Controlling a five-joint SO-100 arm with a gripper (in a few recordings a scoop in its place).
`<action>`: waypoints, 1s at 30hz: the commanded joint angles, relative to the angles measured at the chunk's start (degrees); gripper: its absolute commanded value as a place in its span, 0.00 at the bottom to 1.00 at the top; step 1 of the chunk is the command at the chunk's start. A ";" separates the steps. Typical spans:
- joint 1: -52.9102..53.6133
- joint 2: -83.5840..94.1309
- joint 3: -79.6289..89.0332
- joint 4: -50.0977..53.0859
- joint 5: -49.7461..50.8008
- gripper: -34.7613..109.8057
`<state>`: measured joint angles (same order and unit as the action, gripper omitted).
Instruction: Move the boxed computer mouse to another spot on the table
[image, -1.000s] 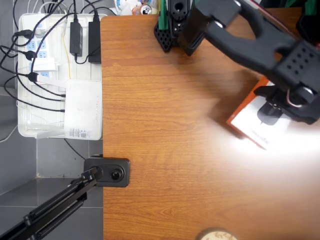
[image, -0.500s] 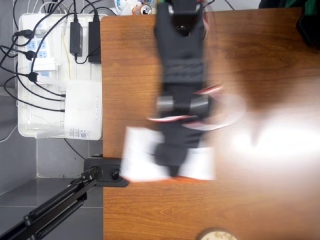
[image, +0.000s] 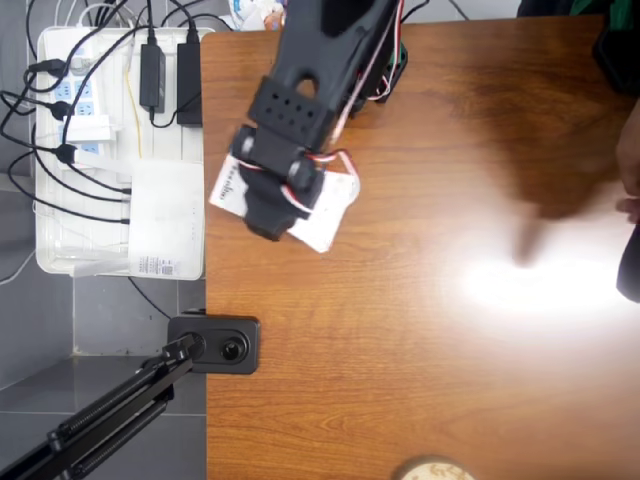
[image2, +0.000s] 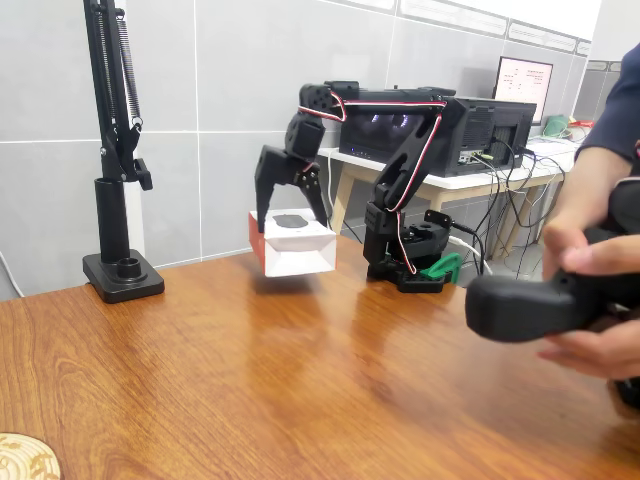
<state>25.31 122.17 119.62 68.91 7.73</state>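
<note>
The boxed computer mouse (image: 336, 212) is a flat white box with a dark mouse pictured on top and orange-red sides. My gripper (image: 272, 212) is shut on it from above, and the black arm hides the box's middle in the overhead view. In the fixed view the box (image2: 297, 256) hangs tilted a little above the table (image2: 250, 380), with the gripper (image2: 291, 208) straddling its top. In the overhead view it is over the table's (image: 420, 380) upper left part, its left end near the table's edge.
A white tray (image: 110, 150) of power strips and cables sits just past the table's left edge. A black stand's base (image: 215, 345) (image2: 125, 276) is at that edge. A round wooden disc (image: 435, 468) lies at the near edge. A person's hand (image2: 590, 250) is at the right.
The gripper has swung the box from the table's right side, past the black stand's base, up to the upper left by the tray.
</note>
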 joint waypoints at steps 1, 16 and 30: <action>-0.35 -1.32 0.26 -2.46 -0.97 0.24; -1.14 -9.93 -4.39 -7.21 -0.53 0.24; -2.72 -5.36 1.05 -23.73 -1.32 0.97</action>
<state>23.03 114.79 121.11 45.00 7.73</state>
